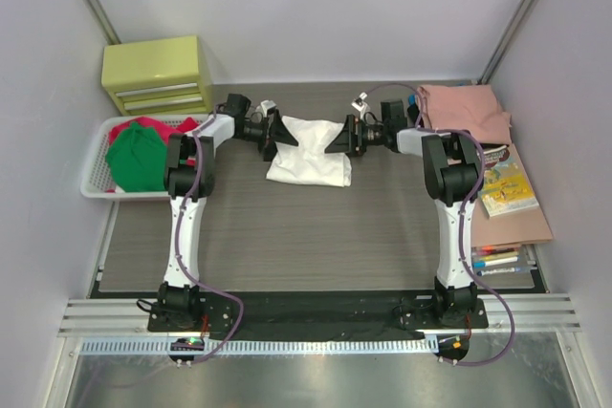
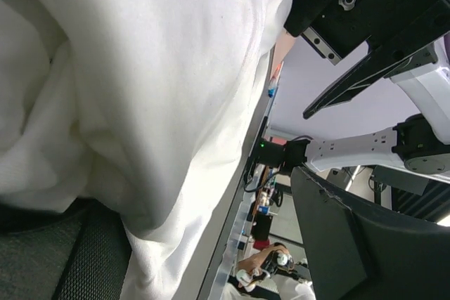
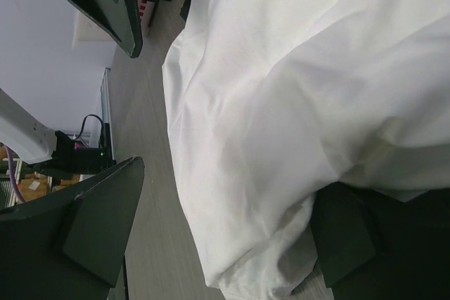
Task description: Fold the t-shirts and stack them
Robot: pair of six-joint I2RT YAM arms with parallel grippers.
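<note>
A white t-shirt (image 1: pixel 308 152) lies crumpled at the middle back of the table, its plain side showing. My left gripper (image 1: pixel 278 137) is at its left edge and my right gripper (image 1: pixel 337 138) at its right edge, facing each other. Both stand open. In the left wrist view the white cloth (image 2: pixel 140 103) fills the space between the wide jaws of the left gripper (image 2: pixel 204 233) and drapes over one finger (image 2: pixel 77 258). In the right wrist view the cloth (image 3: pixel 281 103) lies between the spread jaws of the right gripper (image 3: pixel 232 205) and over the finger (image 3: pixel 351 237).
A white slotted basket (image 1: pixel 96 164) at the left holds green (image 1: pixel 137 155) and red (image 1: pixel 129 128) shirts. A salmon-pink shirt (image 1: pixel 464 112) lies folded at the back right. A yellow drawer box (image 1: pixel 158 74), a book (image 1: pixel 507 188) and markers (image 1: pixel 497 260) sit near the edges.
</note>
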